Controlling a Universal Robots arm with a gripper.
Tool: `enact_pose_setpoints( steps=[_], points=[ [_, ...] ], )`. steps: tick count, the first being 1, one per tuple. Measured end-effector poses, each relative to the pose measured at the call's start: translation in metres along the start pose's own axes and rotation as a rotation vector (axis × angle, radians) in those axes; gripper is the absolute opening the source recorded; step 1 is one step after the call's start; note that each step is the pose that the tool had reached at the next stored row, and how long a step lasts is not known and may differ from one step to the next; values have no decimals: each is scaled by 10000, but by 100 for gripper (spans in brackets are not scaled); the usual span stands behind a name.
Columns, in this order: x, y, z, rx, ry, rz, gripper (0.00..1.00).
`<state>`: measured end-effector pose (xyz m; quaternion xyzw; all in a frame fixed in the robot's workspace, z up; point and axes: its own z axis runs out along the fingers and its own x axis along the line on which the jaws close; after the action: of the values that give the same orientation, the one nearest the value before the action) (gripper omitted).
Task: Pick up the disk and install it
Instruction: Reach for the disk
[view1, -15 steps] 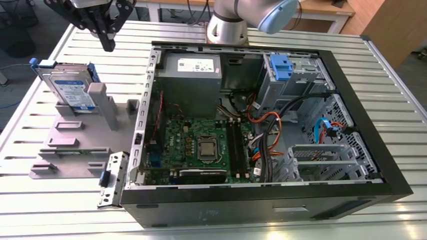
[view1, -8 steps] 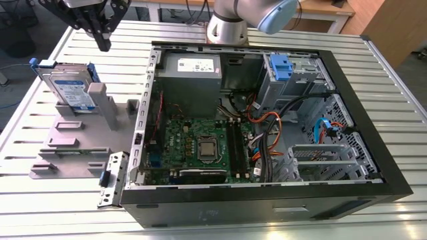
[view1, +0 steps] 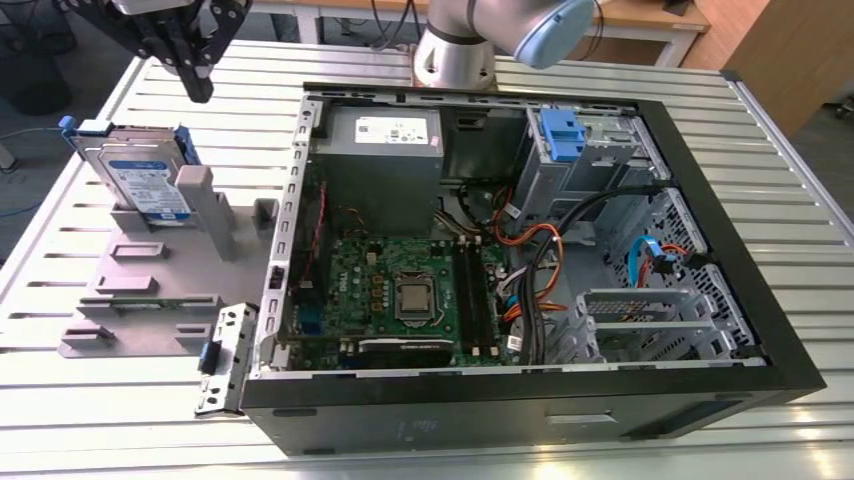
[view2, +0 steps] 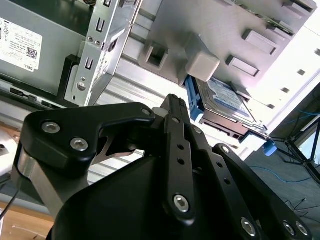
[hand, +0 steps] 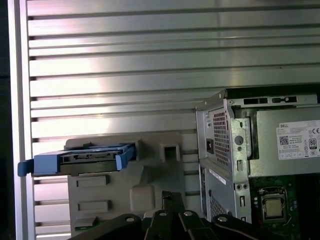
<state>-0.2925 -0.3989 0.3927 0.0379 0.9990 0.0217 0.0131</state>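
Gripper: black metal 2-finger gripper (view1: 200, 94), fingers (view1: 198, 76) pressed together, held nothing.
Disk: flat silver rectangular disk (view1: 140, 180), blue-railed, stood on edge in grey plastic stand (view1: 147, 290), at the gripper's 7 o'clock in the exterior view.
Risk: descending unopened, fingers might topple it.

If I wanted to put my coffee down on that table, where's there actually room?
Bare table lies below the grey stand in the exterior view, and a second strip runs along the computer case on the exterior view's right. Crowded: the stand, where the disk sits, and the case's inside, packed with a circuit board and cables.
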Motion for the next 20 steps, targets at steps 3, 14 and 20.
enact_pose_setpoints(
  steps=[3,14,20],
  points=[
    [14,-1,0,0,0,-1,11],
    [55,-4,2,0,0,0,11],
    [105,-8,1,0,-1,0,11]
  ],
)
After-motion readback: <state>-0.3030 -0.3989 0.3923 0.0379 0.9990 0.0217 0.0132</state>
